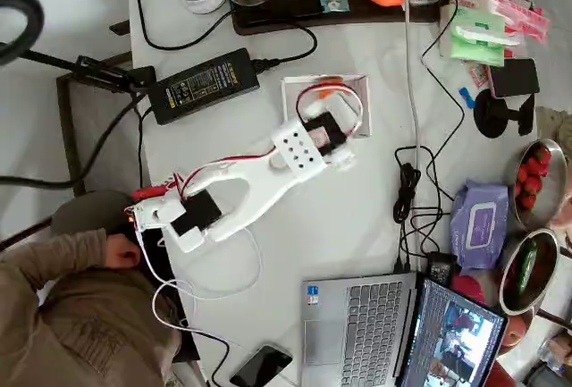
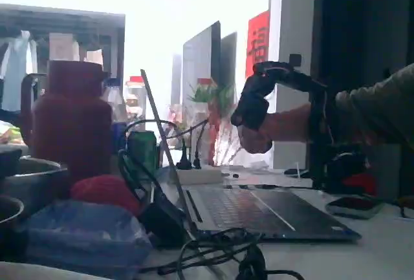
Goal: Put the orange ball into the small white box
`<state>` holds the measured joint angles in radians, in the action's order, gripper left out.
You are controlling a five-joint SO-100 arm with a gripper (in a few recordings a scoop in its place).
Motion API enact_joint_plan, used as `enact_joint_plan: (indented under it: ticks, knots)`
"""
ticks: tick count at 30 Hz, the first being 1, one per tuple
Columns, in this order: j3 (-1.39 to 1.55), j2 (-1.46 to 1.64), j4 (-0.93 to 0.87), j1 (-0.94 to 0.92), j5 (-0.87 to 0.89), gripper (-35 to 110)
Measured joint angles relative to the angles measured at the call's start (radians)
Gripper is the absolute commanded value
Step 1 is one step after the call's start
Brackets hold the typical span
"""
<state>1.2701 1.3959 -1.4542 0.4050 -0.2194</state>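
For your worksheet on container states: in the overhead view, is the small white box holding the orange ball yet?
Cannot tell. The claw and arm cover much of the small white box; an orange patch shows inside it.

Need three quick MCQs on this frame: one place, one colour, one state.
1. In the overhead view, where is the black adapter relative to the box?
A. left of it
B. right of it
C. inside it

2. What colour is the arm?
A. black
B. white
C. blue

3. What state is the laptop in?
A. lid shut
B. lid open, screen lit
C. lying upside down

Answers:
1 A: the adapter lies left of the box.
2 B: the arm has a white body.
3 B: the laptop shows its keyboard, and its screen shows a picture.
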Motion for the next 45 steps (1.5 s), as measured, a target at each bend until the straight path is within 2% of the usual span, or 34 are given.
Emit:
enact_joint_plan:
  ticks: [9,24,40,45]
  knots:
    - [0.0,0.225,-0.008,-0.029,0.107,29]
    - [0.009,0.503,-0.009,-0.322,0.149,29]
    - [0.491,1.04,-0.018,-0.359,0.198,29]
    - [0.601,1.135,-0.018,-0.428,0.189,30]
